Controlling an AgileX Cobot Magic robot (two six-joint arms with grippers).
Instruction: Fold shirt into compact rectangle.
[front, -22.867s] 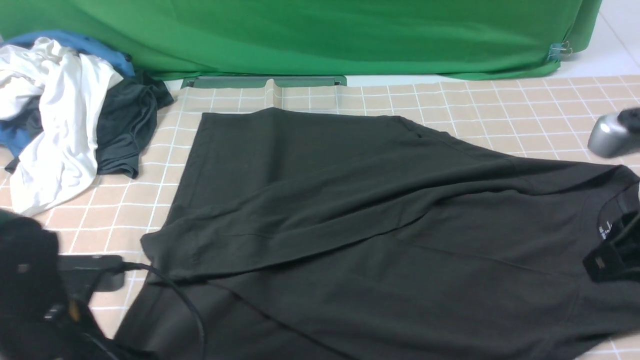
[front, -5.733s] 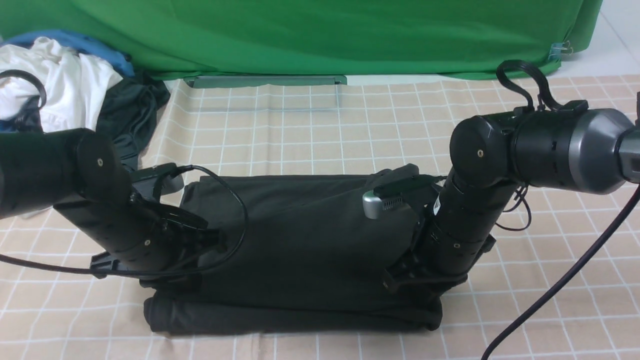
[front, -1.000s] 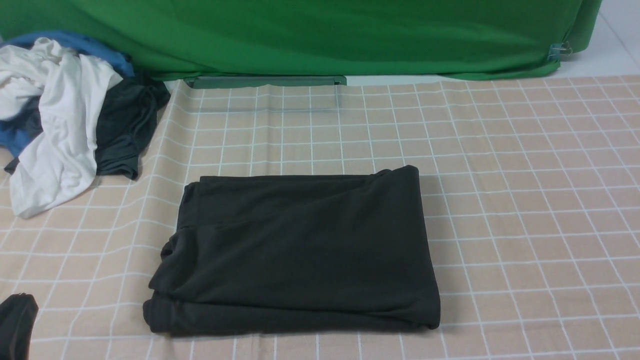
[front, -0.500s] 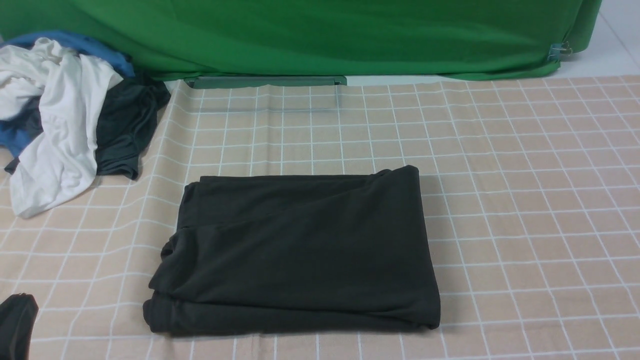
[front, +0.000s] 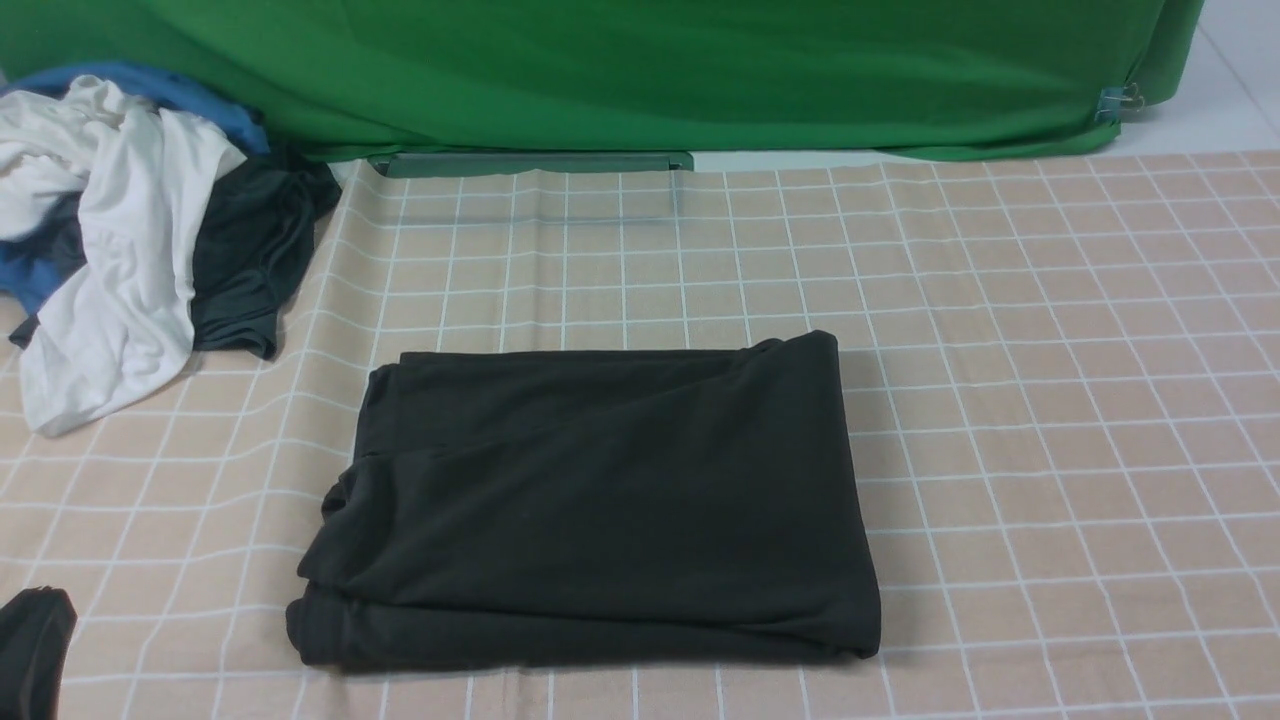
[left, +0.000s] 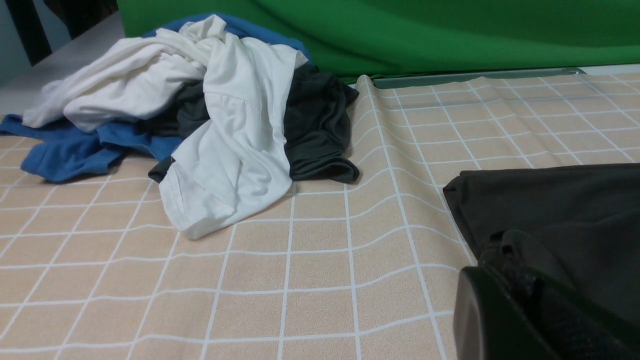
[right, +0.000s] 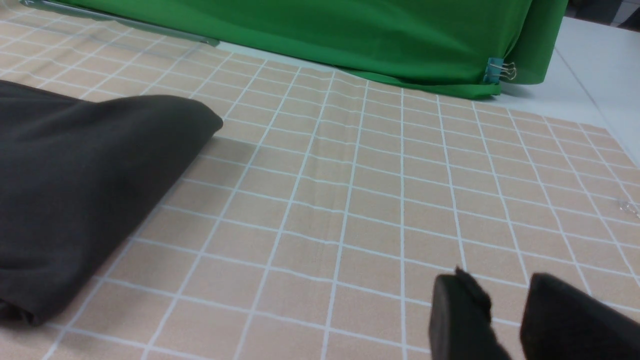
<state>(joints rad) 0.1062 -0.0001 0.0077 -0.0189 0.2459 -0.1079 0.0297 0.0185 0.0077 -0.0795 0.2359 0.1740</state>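
So the shirt (front: 590, 500) is sitting folded into a chunky rectangle on the checked desk (front: 1050, 400), roughly mid-desk and well clear of the clothes pile (front: 130, 230) off at the far left by the green backdrop (front: 640, 70). Its long axis runs left-right across the desk, with the thick stacked fold along the near edge. Both arms are pulled back off it: the left tool (left: 530, 310) sits just beside the shirt's left edge, pinched closed with nothing in it, and the right tool (right: 505, 320) is off past the shirt's right edge with a narrow gap between its pads, also empty. I'd say the left one is nearer (the shirt's edge fills the space right behind it in the left wrist view, while the right wrist view shows bare desk between). Looks basically done to me; if anything needs tidying it's the bunched left end, so that's the left arm's job.
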